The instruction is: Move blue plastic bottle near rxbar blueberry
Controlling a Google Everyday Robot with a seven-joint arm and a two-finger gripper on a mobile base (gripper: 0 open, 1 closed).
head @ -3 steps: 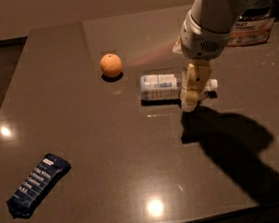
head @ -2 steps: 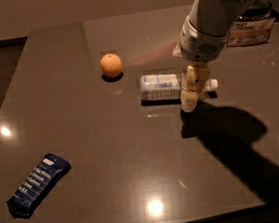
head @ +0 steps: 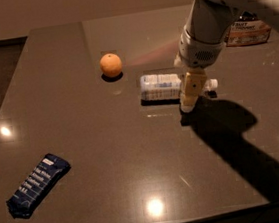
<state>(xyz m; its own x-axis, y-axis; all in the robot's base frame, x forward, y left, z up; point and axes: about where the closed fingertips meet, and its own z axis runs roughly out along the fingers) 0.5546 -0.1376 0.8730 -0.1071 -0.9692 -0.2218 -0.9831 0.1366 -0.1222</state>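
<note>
The blue plastic bottle (head: 163, 86) lies on its side near the middle of the dark table, its white cap pointing right. My gripper (head: 192, 93) hangs straight down over the bottle's cap end, its cream fingers (head: 192, 89) in front of the bottle's neck, the tips a little above the table. The rxbar blueberry (head: 37, 183), a navy wrapper with white text, lies at the front left of the table, far from the bottle.
An orange (head: 110, 65) sits just left of and behind the bottle. A snack box (head: 247, 32) stands at the back right behind my arm. The table (head: 134, 149) ends at the left and front edges.
My arm has shifted slightly; the gripper stays at the bottle's cap end. The bottle and bar have not moved.
</note>
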